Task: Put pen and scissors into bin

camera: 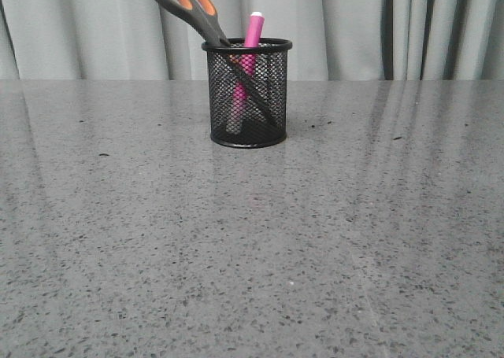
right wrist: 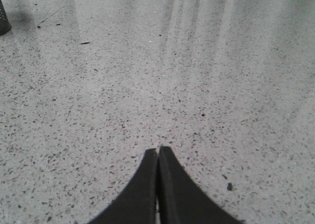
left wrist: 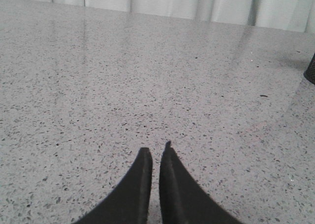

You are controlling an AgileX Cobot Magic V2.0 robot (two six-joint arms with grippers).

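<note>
The black wire-mesh bin (camera: 272,83) stands upright at the far middle of the table. The pink pen (camera: 253,29) stands inside it, its whitish cap above the rim. The scissors (camera: 189,4) stand in the bin blades down, their grey and orange handles leaning out to the upper left. Neither gripper shows in the front view. My left gripper (left wrist: 156,147) is empty, its jaws nearly together over bare table. My right gripper (right wrist: 158,148) is shut and empty over bare table. A sliver of the bin shows at the edge of the left wrist view (left wrist: 311,71) and the right wrist view (right wrist: 2,17).
The speckled grey table (camera: 252,256) stretches from the front edge to a grey curtain (camera: 394,27) behind. A few small dark specks lie on the table near the bin.
</note>
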